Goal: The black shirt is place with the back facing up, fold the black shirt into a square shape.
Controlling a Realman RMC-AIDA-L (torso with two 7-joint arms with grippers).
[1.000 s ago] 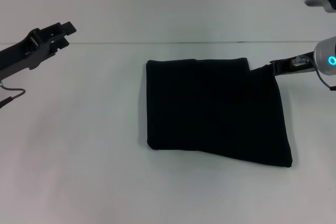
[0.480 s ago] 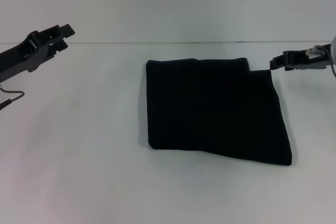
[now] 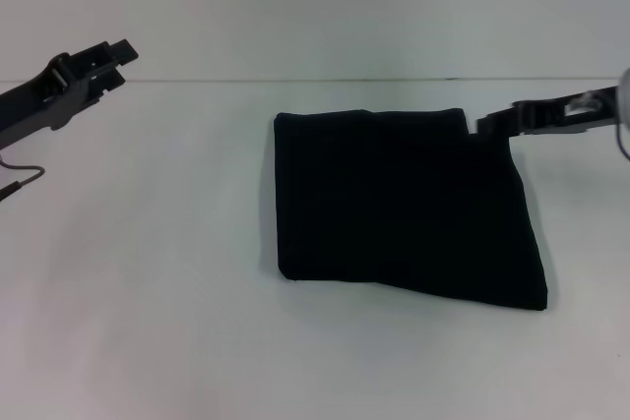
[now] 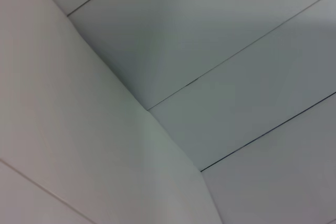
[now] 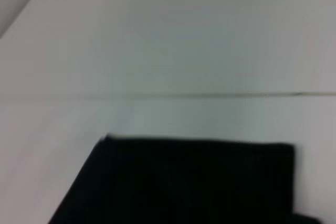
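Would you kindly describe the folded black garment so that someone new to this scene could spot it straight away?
Start from the broad white table that fills the head view. Slightly right of its middle lies the plain matte black fabric shirt, folded into a rough square, with the right tool at its far right corner. It is the only soft, flat, dark thing there; the other dark shapes are rigid arms.

The white table (image 3: 148, 292) is occupied only at centre-right of the head view, where the folded black shirt (image 3: 404, 204) lies flat. Open surface is seen all around it. The left gripper (image 3: 108, 58) is held at upper left, and the right gripper (image 3: 492, 125) at the shirt's upper-right corner.
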